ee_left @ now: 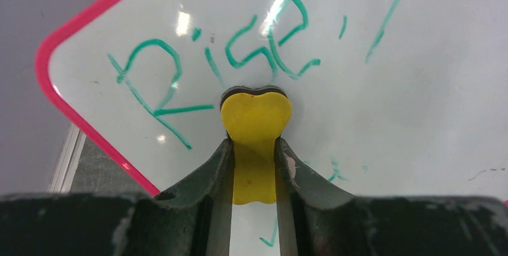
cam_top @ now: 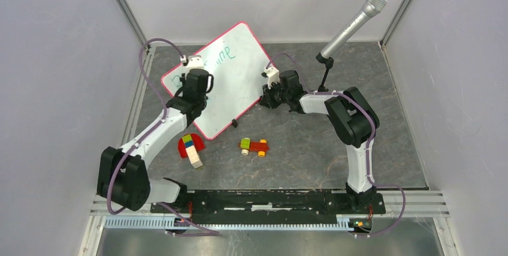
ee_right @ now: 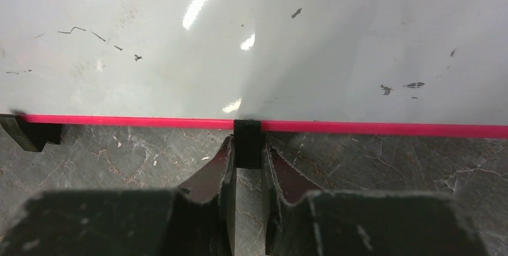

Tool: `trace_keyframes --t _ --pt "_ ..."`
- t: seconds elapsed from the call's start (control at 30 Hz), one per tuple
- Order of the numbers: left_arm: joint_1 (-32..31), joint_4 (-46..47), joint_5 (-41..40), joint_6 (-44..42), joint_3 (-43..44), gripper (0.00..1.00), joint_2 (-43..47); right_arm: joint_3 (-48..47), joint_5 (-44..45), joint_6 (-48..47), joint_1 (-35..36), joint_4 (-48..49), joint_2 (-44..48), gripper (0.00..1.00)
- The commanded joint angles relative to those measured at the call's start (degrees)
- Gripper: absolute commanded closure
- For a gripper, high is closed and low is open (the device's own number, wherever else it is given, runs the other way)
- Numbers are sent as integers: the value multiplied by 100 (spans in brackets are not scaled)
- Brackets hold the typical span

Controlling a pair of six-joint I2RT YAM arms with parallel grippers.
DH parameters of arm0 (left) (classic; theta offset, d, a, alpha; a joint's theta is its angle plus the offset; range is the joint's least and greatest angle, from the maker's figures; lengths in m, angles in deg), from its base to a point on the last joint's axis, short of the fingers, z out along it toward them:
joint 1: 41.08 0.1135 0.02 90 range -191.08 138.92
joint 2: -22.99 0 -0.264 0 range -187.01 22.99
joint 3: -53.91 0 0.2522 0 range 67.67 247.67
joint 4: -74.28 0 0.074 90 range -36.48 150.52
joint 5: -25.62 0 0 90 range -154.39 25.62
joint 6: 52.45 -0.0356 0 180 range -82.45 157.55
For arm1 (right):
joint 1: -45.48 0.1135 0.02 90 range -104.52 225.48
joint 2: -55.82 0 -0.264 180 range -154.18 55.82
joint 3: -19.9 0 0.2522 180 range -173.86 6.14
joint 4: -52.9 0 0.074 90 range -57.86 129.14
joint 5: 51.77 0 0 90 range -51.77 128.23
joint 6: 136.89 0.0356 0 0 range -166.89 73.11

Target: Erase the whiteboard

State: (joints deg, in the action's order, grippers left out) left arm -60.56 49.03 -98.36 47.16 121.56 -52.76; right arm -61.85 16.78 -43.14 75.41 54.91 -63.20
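The whiteboard (cam_top: 230, 73) lies tilted at the back of the table, white with a pink-red rim. Green writing "Rise" (ee_left: 209, 70) shows on it in the left wrist view. My left gripper (ee_left: 254, 148) is shut on a yellow eraser (ee_left: 256, 112) whose head rests on the whiteboard (ee_left: 389, 88) just below the writing. From above the left gripper (cam_top: 194, 82) sits over the board's left part. My right gripper (ee_right: 247, 148) is shut on a black clip foot (ee_right: 247, 142) on the board's rim (ee_right: 389, 128), at the board's right edge (cam_top: 271, 91).
A silver microphone (cam_top: 353, 25) on a small stand rises at the back right. A red, yellow and wood block toy (cam_top: 191, 148) and a small toy car (cam_top: 254, 146) lie in front of the board. A second black clip (ee_right: 24, 133) shows at the rim's front right.
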Motion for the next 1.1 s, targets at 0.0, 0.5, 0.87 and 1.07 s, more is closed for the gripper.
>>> trace_keyframes --t 0.0,0.5,0.87,1.07 --pt "-658 -108 -657 333 -158 79 -328 -36 -54 48 3 -287 -156 100" --pt "-1289 7 -1682 191 -1 80 -1038 -22 -66 64 -1 -260 -145 100" --pt "-214 -25 -1380 276 -357 79 88 -64 -104 75 -6 -260 -137 100" --pt "-678 50 -1290 557 -541 80 -127 -54 -118 79 -6 -250 -111 100"
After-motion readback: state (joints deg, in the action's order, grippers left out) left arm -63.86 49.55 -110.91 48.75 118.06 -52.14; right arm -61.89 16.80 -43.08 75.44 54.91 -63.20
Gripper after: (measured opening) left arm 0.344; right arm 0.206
